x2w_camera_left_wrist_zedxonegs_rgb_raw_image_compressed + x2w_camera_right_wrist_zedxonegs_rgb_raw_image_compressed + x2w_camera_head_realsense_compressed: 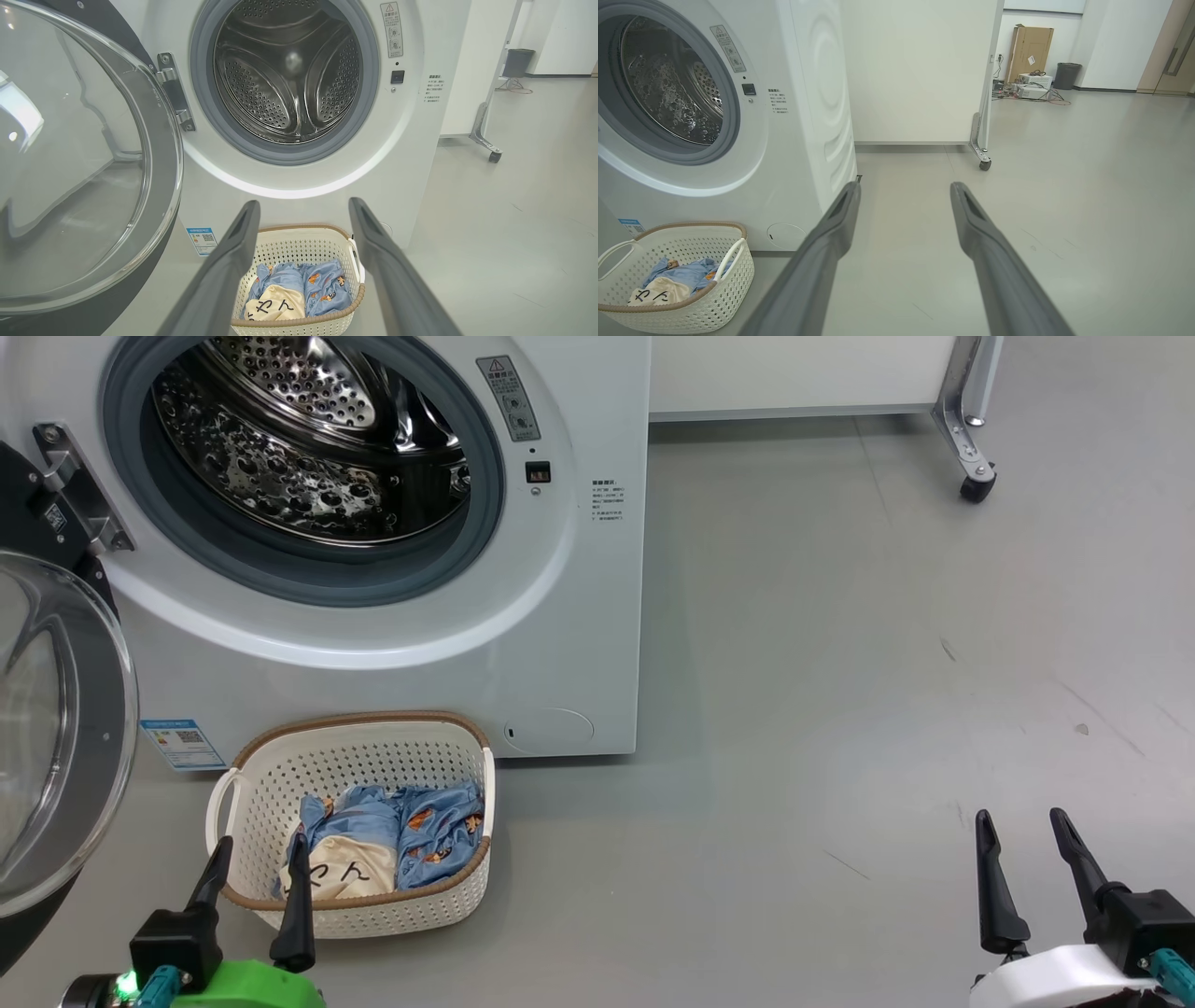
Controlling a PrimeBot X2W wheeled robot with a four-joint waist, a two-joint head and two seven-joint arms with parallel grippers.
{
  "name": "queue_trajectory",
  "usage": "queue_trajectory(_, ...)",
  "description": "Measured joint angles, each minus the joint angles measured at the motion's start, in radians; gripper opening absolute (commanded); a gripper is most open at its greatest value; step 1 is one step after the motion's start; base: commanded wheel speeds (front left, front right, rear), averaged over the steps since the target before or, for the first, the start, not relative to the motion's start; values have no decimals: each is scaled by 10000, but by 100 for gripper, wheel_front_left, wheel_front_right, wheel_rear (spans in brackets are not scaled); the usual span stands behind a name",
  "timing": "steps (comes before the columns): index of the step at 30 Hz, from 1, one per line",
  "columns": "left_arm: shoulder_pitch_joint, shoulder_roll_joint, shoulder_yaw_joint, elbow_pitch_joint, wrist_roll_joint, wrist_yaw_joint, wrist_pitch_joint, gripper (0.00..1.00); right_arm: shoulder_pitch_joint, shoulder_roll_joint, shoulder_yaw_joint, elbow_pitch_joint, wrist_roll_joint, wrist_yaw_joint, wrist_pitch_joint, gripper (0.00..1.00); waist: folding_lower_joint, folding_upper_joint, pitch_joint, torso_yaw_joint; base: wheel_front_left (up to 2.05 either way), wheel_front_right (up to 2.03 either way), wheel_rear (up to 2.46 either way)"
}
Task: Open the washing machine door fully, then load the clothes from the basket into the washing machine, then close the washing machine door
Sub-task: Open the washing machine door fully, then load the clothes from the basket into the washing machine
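Observation:
The white washing machine [560, 616] stands with its steel drum [308, 439] exposed. Its round door [56, 728] hangs swung out on the left, glass bulge [70, 154] facing me. On the floor before the machine sits the cream basket [364, 756] holding the clothes: a light blue printed garment [434, 831] and a cream cloth with black characters [350, 873]. My left gripper [260, 859] is open, just in front of the basket's near rim, empty. My right gripper [1022, 831] is open over bare floor far to the right. The basket [682, 289] also lies at the right wrist view's lower left.
A white panel on a metal leg with a caster [977, 485] stands behind and right of the machine. Grey floor [840, 709] stretches to the right. A cardboard box [1029, 51] and a bin [1066, 74] sit far back.

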Motion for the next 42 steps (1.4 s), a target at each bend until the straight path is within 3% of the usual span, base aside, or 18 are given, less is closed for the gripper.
queue_trajectory(42, 167, -125, 67, -226, 81, -6, 0, 100, 170, 73, -165, -50, -2, 10, 0, 100, 0, 0, 123, 254, 0, 0, 0)
